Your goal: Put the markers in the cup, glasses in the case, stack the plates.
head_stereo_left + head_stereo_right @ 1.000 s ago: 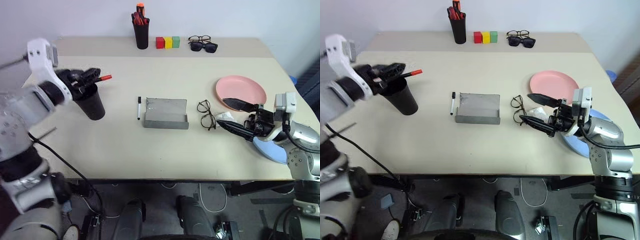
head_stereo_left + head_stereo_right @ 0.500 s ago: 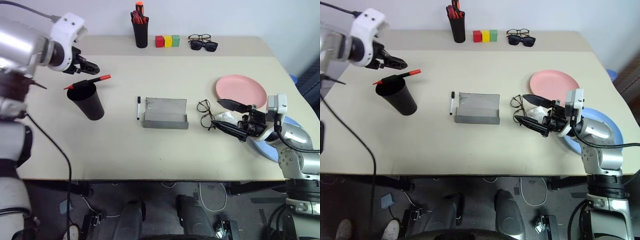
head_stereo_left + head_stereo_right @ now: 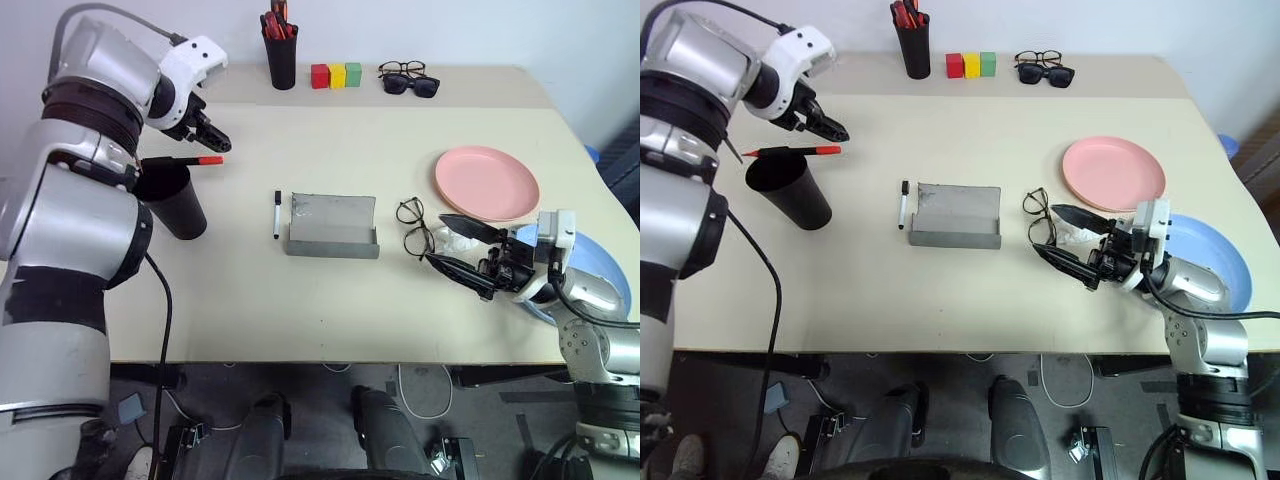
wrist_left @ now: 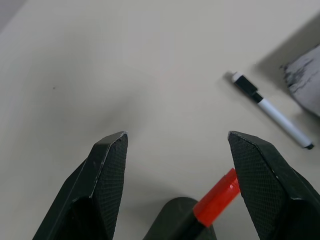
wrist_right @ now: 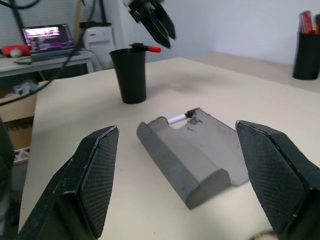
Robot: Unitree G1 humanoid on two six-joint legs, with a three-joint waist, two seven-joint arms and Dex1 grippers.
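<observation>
Two markers are at different stages. The red marker (image 3: 182, 160) lies level across the rim of the cup (image 3: 172, 203), its red tip jutting past the edge, so it looks balanced there rather than dropped inside; a nudge would probably be needed to tip it in. The white marker (image 3: 277, 215) lies flat on the table (image 3: 250, 290), just beside the open case (image 3: 333, 226), well apart from the cup.

The left pincer (image 3: 208, 137) hangs just above and beyond the red tip, fingers apart and empty, pointing downward over the table. From its own camera the red tip shows low between the spread fingers.

The glasses (image 3: 412, 229) rest on the table between the case and the right pincer (image 3: 462, 247), which sits low with its fingers spread wide and empty, aimed toward the glasses and case. That placement suits a pick of the frame, judged as the next job for that arm.

The pink plate (image 3: 486, 183) sits alone beyond the right pincer, and the blue plate (image 3: 608, 280) lies partly under the right arm, so stacking is not yet done.
</observation>
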